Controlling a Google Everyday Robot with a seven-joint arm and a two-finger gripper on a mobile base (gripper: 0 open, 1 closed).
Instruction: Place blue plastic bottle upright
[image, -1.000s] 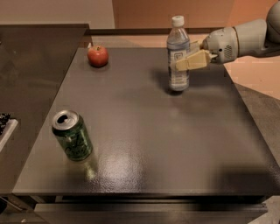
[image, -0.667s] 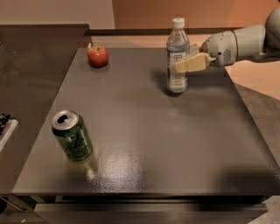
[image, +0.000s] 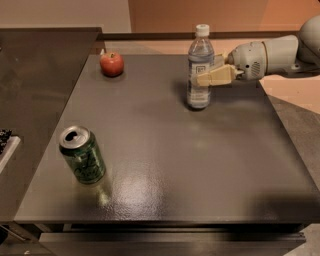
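Note:
The blue plastic bottle (image: 200, 70), clear with a white cap and a pale label, is upright at the back right of the dark table (image: 165, 150). Its base is at or just above the table top. My gripper (image: 209, 70) reaches in from the right and is shut on the bottle at label height. One cream finger (image: 216, 76) lies across the bottle's front right side. The other finger is mostly hidden behind the bottle.
A green soda can (image: 83, 155) stands upright near the front left. A red apple (image: 112, 64) sits at the back left. A darker counter (image: 35, 90) adjoins the table on the left. The white arm (image: 272, 55) stretches off to the right.
The bottle and my gripper have moved down a little together, toward the table top. The can and the apple have not moved.

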